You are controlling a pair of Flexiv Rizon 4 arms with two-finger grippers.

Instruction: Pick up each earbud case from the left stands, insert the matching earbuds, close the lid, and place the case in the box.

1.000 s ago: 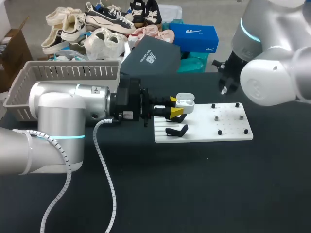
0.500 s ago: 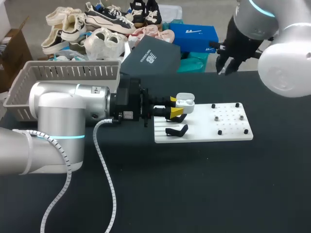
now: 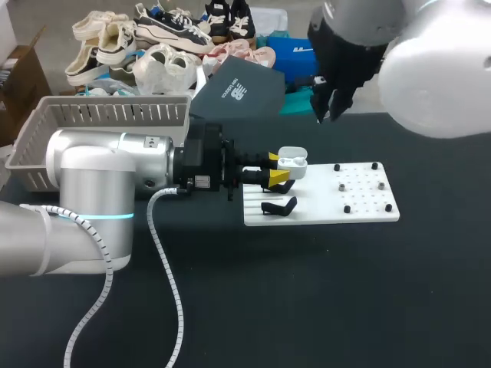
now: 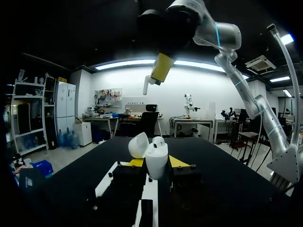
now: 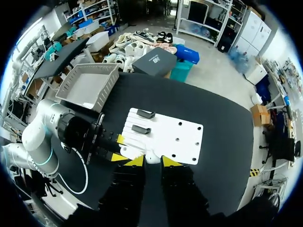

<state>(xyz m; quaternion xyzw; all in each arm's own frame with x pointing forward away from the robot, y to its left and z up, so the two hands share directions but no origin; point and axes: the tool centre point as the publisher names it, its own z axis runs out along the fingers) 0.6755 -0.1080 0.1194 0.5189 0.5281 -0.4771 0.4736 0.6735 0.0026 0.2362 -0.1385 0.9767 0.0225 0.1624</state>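
Partly, left end effector (image 3: 278,169) hides case (image 3: 292,161).

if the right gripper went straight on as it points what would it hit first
Its earbud would probably land on the white board, beside the case in the left gripper; depth unclear.

Earbud case (image 3: 292,162) at board (image 3: 360,207) left end, between left pincer (image 3: 278,169) fingers; 2 stands (image 3: 278,206) in front; basket (image 3: 107,115) far left.
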